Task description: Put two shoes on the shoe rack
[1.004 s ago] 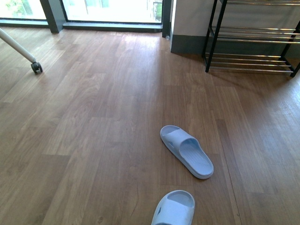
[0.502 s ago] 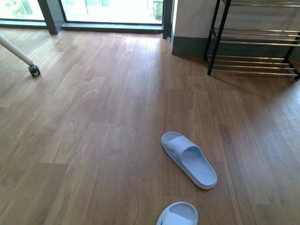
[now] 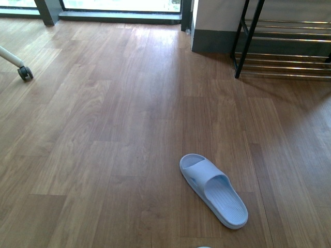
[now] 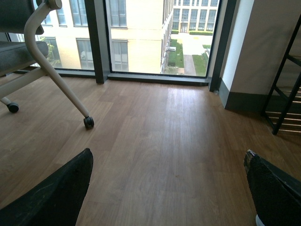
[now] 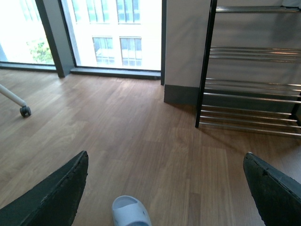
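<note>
Lying slide (image 3: 213, 190): pale blue, sole down on the wood floor (image 3: 103, 129), set at an angle.
Rack (image 3: 248, 39): far right by the wall, well apart from the slide.
Left tool (image 4: 167, 157): spread wide, gripping nothing.
Right tool (image 5: 165, 157): spread wide, gripping nothing; the slide shows between its fingers.
Chair caster (image 3: 24, 73): far left.

Left gripper (image 4: 168, 160) fingers (image 4: 59, 193) — black, wedge-shaped, rough-textured; right gripper (image 5: 165, 160) same.
</note>
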